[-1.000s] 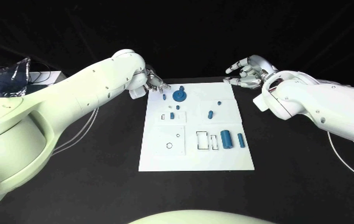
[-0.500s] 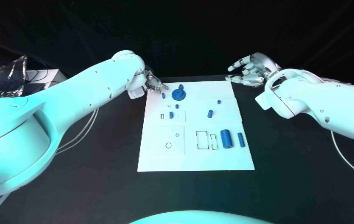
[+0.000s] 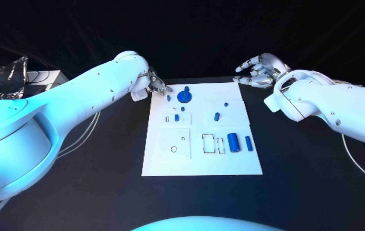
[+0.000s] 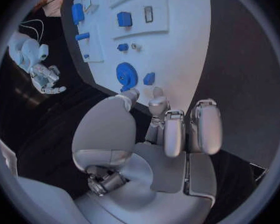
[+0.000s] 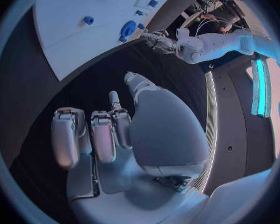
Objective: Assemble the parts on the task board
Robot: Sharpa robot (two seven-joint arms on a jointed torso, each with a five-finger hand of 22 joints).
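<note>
Head view: the white task board (image 3: pixel 202 160) lies in the middle of the black table (image 3: pixel 91 189), its long side running away from the robot. The left hand (image 3: pixel 157 85) sits at the board's far left corner, fingers curled in loosely with nothing between them, their tips just short of a small blue block (image 3: pixel 168 98) and the blue round disc part (image 3: pixel 185 97) at the far end of the board. The right hand (image 3: pixel 258 73) hovers off the board's far right corner, apart from it, its fingers bent and spread, also holding nothing. Toward the middle of the board lie a small blue peg (image 3: pixel 176 118) in an outlined recess and another short blue peg (image 3: pixel 217 117) to its right. Nearer the robot, on the right side, a thick blue cylinder (image 3: pixel 233 142) lies beside a thinner blue bar (image 3: pixel 248 143), next to two outlined slots (image 3: pixel 208 143). A square outlined panel with a small ring (image 3: pixel 174 148) sits on the near left.
</note>
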